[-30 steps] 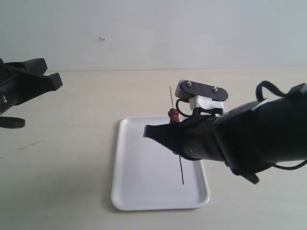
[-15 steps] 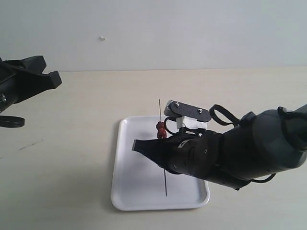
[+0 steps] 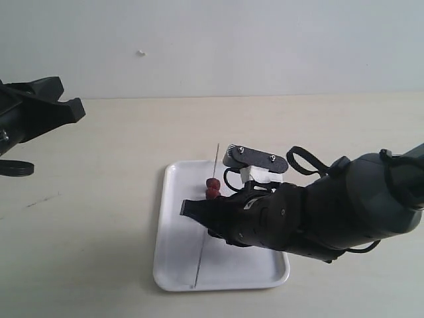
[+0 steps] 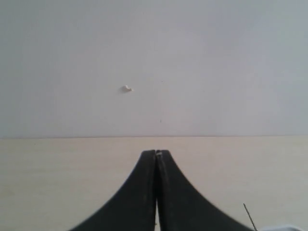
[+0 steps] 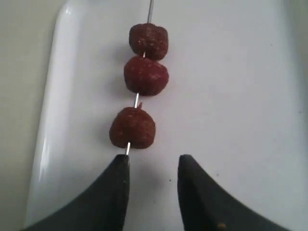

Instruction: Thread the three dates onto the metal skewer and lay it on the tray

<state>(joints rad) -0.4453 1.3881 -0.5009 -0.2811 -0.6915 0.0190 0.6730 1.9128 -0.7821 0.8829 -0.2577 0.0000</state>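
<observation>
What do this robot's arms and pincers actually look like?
Matte black throughout. The left arm looks angular; the right arm bulky and rounded, with a white block, a screwed black plate and looping black cables. The left pincer and right pincer have angular, tapering fingers.

Reddish-brown dates, grey skewer, plain white tray, beige table
</observation>
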